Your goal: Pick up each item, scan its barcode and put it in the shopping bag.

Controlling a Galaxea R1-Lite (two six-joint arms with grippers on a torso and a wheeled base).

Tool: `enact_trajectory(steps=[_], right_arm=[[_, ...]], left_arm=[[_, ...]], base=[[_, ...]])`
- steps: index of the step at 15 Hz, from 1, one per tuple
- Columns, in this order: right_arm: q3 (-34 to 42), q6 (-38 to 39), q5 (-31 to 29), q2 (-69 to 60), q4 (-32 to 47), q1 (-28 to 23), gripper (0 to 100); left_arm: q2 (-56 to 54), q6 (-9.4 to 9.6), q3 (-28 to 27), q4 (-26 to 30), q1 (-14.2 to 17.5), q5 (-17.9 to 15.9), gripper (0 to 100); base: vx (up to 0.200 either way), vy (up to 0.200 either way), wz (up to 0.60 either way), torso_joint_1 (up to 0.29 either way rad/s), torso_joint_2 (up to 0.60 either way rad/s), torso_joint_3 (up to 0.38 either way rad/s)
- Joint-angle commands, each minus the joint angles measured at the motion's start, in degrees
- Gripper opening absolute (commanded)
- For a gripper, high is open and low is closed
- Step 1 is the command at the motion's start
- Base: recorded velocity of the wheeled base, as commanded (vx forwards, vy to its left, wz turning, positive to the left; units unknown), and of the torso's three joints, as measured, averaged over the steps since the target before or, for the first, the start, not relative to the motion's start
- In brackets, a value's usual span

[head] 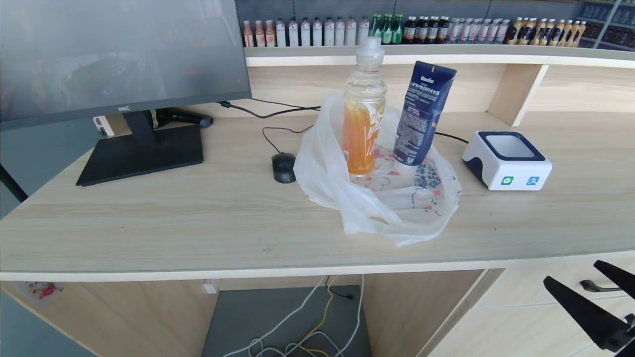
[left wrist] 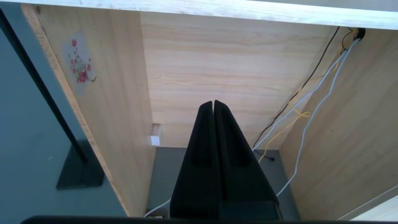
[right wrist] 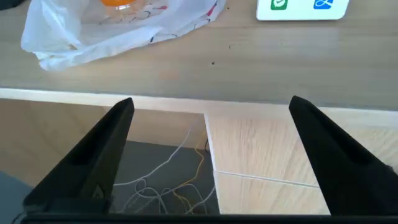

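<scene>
A bottle of orange drink [head: 363, 111] and a dark blue tube [head: 422, 115] stand upright inside a white plastic shopping bag [head: 347, 198] on the wooden counter [head: 198, 213]. The bag [right wrist: 93, 34] and the bottle's base [right wrist: 118, 3] also show in the right wrist view. A white barcode scanner [head: 506, 159] [right wrist: 305, 9] sits just right of the bag. My right gripper [head: 590, 285] [right wrist: 211, 109] is open with nothing between its fingers, below the counter's front edge at the right. My left gripper [left wrist: 213, 104] is shut and empty, down under the counter.
A monitor [head: 119, 54] on a black stand occupies the counter's left, with a black mouse [head: 284, 167] beside the bag. Cables [head: 307, 322] hang under the counter. A drawer handle [head: 593, 286] is near my right gripper. Drink bottles [head: 421, 29] line the back shelf.
</scene>
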Motion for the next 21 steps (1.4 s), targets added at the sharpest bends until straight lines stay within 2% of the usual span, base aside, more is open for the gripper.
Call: enact_trajectory(steps=[1,4,5,6,8,10,12,14,17,21], right_arm=[[1.0,-0.2,0.0,-12.9,11.1,0.1,100],[1.0,-0.6,0.1,-27.9,32.4,0.4,100],[1.0,-2.7,0.1,-39.4,45.4,1.8,100],[0.4,-3.6,0.3,-44.9,50.7,2.1,100],[0.9,-3.8,0.6,-43.3,48.2,2.4,100],[0.9,-3.7,0.8,-40.6,48.6,-0.6,100],[0.9,-3.8,0.8,-39.9,48.6,-10.7,100],[0.9,-3.7,0.8,-42.9,48.6,-17.3,100],[0.8,-4.2,0.9,-48.8,48.6,-20.9,100],[0.9,-2.9,1.1,-51.1,48.8,-20.3,100]], left_arm=[[0.0,-0.03,0.0,0.0,0.0,0.0,0],[0.0,-0.03,0.0,0.0,0.0,0.0,0],[0.0,-0.03,0.0,0.0,0.0,0.0,0],[0.0,-0.03,0.0,0.0,0.0,0.0,0],[0.0,-0.03,0.0,0.0,0.0,0.0,0],[0.0,-0.03,0.0,0.0,0.0,0.0,0],[0.0,-0.03,0.0,0.0,0.0,0.0,0],[0.0,-0.2,0.0,0.0,0.0,0.0,0],[0.0,-0.03,0.0,0.0,0.0,0.0,0],[0.0,0.06,0.0,0.0,0.0,0.0,0]], base=[[0.0,0.0,0.0,0.0,0.0,0.0],[0.0,0.0,0.0,0.0,0.0,0.0],[0.0,0.0,0.0,0.0,0.0,0.0],[0.0,0.0,0.0,0.0,0.0,0.0],[0.0,0.0,0.0,0.0,0.0,0.0],[0.0,0.0,0.0,0.0,0.0,0.0],[0.0,0.0,0.0,0.0,0.0,0.0],[0.0,0.0,0.0,0.0,0.0,0.0],[0.0,0.0,0.0,0.0,0.0,0.0],[0.0,0.0,0.0,0.0,0.0,0.0]])
